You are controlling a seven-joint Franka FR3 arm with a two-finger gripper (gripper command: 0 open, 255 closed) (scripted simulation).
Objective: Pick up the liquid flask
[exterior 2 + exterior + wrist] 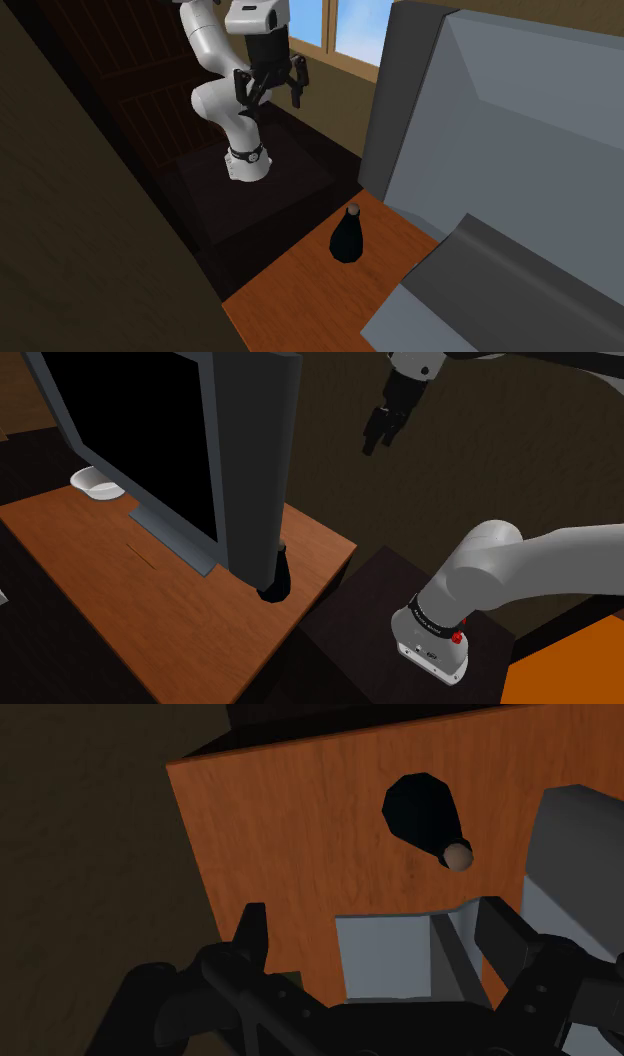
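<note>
The flask (346, 235) is black and pear-shaped with a small round tan stopper (458, 856). It stands upright on the wooden desk (300, 285), near the corner closest to the robot's stand. In the shoulder view the flask (275, 578) peeks out from behind the monitor's lower edge. My black gripper (270, 96) hangs high in the air above the stand, well away from the flask, open, with nothing between its fingers. Seen from the wrist, the flask (425, 812) lies beyond the fingertips (253, 932), over the desk top (280, 834). The gripper (374, 444) also appears near the shoulder view's upper edge.
A large grey monitor (180, 442) takes up much of the desk, close beside the flask; its base (400, 954) lies just under the gripper in the wrist view. A white bowl (97, 482) sits at the desk's far end. The dark stand (250, 205) adjoins the desk.
</note>
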